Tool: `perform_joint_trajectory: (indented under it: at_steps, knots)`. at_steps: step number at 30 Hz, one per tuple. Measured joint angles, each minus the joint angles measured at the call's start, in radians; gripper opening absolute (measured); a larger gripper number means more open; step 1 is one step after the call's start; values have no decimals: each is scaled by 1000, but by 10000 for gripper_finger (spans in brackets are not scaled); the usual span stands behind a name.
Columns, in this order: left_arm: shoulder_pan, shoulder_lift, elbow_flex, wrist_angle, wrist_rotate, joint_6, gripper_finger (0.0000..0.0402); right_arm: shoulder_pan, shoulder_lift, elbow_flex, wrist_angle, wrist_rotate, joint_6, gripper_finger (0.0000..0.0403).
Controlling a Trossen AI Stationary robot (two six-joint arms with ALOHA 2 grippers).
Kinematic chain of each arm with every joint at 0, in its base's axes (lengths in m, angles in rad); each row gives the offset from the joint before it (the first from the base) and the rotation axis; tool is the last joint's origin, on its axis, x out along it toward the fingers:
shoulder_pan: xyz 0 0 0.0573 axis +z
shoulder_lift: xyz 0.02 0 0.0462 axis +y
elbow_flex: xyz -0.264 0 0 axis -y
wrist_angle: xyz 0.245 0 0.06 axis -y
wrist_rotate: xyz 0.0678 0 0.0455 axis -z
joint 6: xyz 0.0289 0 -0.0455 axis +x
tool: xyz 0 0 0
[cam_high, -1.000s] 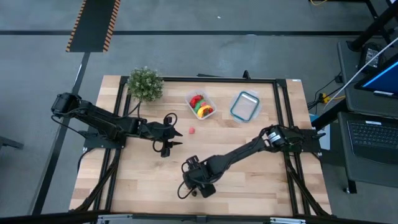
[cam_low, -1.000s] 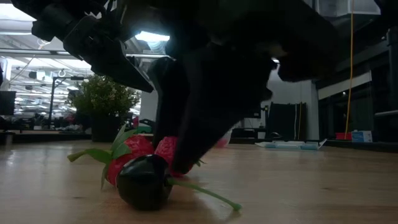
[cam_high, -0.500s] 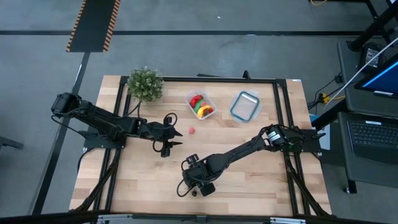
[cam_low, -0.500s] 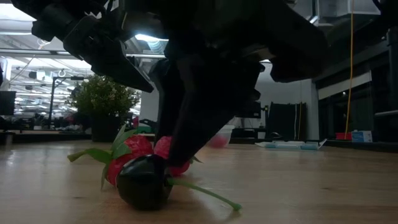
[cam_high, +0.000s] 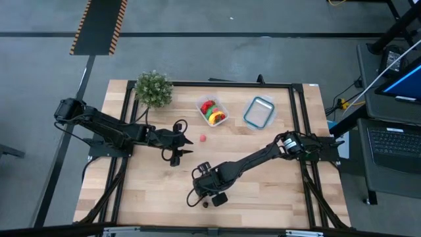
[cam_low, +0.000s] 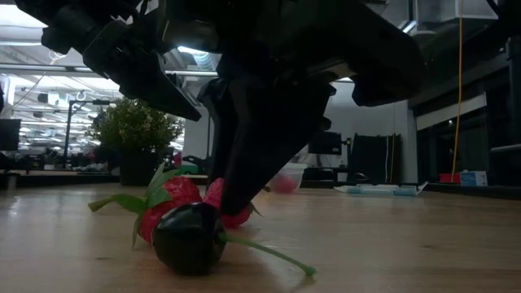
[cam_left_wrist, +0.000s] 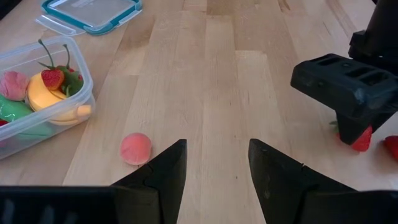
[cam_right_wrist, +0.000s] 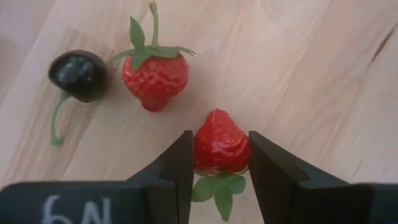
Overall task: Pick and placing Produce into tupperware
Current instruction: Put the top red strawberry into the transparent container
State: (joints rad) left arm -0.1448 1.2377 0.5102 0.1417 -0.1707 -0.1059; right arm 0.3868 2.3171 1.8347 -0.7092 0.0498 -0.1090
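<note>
The right gripper (cam_right_wrist: 217, 155) sits low over the pale wooden table (cam_high: 263, 191), fingers set either side of a small red toy strawberry with a green leafy cap (cam_right_wrist: 219, 142). The fingers flank the berry closely, but whether they already press on it is unclear. This looks like the grasp stage of one more pick.

Just beyond the fingertips lies a second, larger red strawberry with a green stem (cam_right_wrist: 154, 78), and beside that a shiny black round cherry-like fruit on a thin green stalk (cam_right_wrist: 78, 74).

The next move probably calls for closing firmly, lifting, then carrying the berry well away to the small clear squarish plastic tub (cam_high: 212, 110), which already holds yellow, green and red toy produce.

The right arm stretches long and low across the table from its base. The left gripper (cam_left_wrist: 212, 163) waits with fingers apart, a small pink peach-like ball (cam_left_wrist: 135, 148) lying just ahead of it
</note>
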Motion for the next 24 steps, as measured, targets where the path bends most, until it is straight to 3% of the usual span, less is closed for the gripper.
perform_joint_trajectory:
  at_steps: [9,24]
  knots:
    - [0,0,0,-1,0,2,165,-29,-45,-1,-74,1,34,128]
    - [0,0,0,-14,0,9,165,-97,-227,-25,-120,-1,76,128]
